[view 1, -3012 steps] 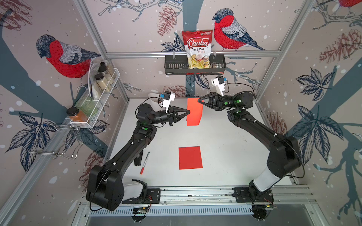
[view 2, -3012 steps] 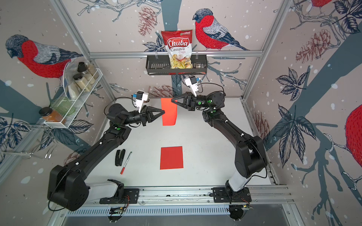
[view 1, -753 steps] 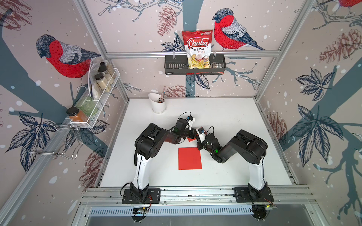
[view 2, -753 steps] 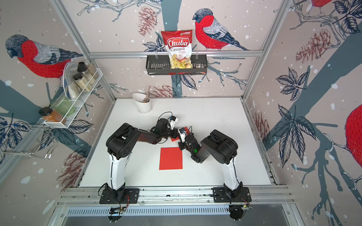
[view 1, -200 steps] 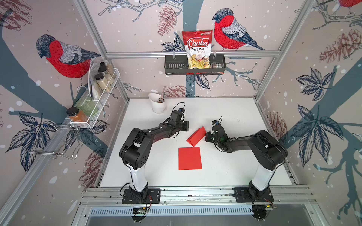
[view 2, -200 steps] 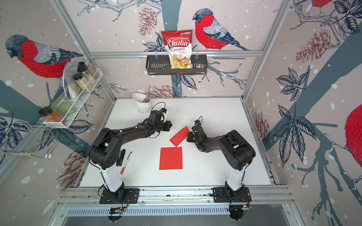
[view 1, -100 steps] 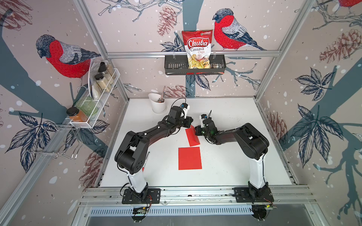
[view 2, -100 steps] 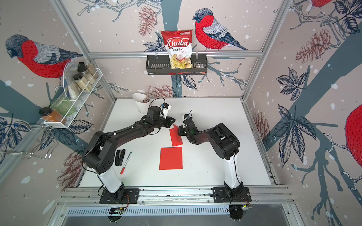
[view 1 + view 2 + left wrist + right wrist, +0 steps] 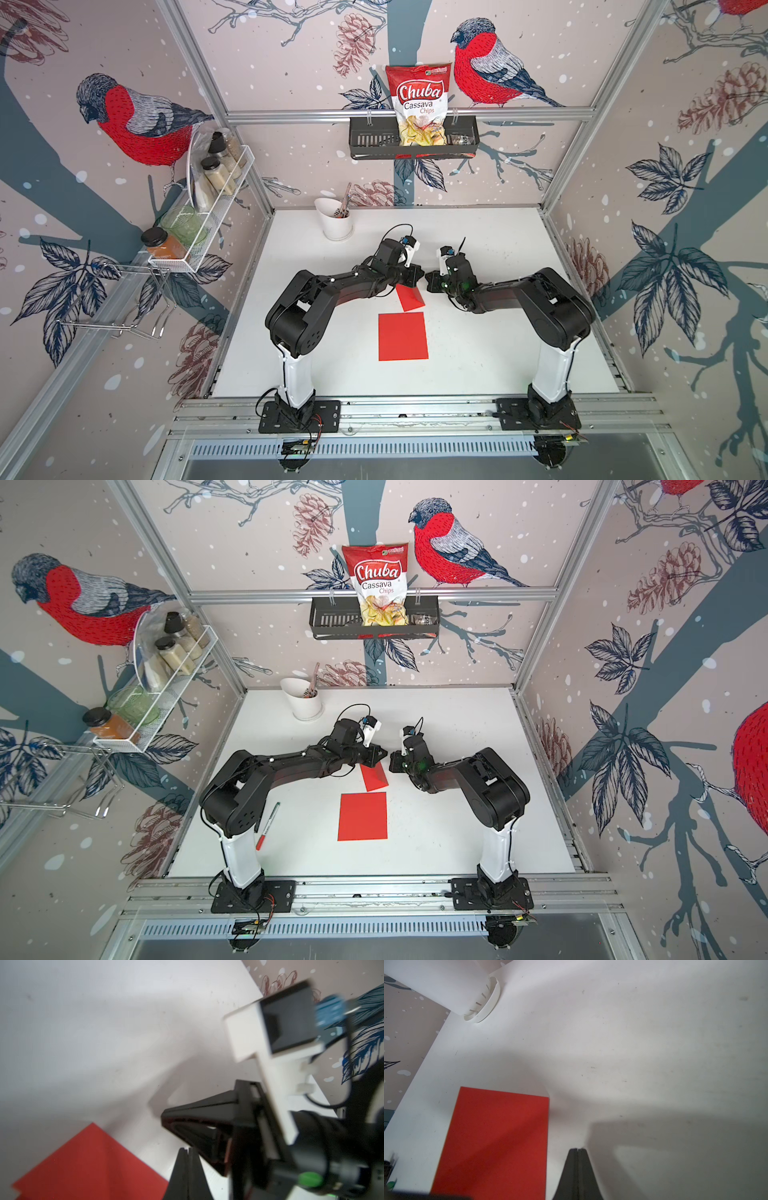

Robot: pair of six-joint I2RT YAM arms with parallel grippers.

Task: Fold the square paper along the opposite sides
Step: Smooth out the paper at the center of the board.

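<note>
A folded red paper (image 9: 409,297) (image 9: 374,777) lies mid-table with one side raised. An unfolded square red paper (image 9: 402,336) (image 9: 362,816) lies just nearer the front edge. My left gripper (image 9: 419,276) (image 9: 384,754) and right gripper (image 9: 428,279) (image 9: 392,762) sit tip to tip just past the folded paper's far end, low over the table. Both are shut and hold nothing. In the left wrist view the shut left gripper (image 9: 187,1149) is beside the red paper (image 9: 89,1163). In the right wrist view the shut right gripper (image 9: 577,1149) is beside the paper (image 9: 496,1142).
A white cup (image 9: 338,224) (image 9: 306,704) (image 9: 446,987) with utensils stands at the back left of the table. A red marker (image 9: 268,825) lies by the left arm's base. Wall racks hold jars (image 9: 216,170) and a chips bag (image 9: 417,108).
A second ago the folded paper lay slanted with the grippers further apart. It now lies less slanted, and both shut grippers have come together at its far end.
</note>
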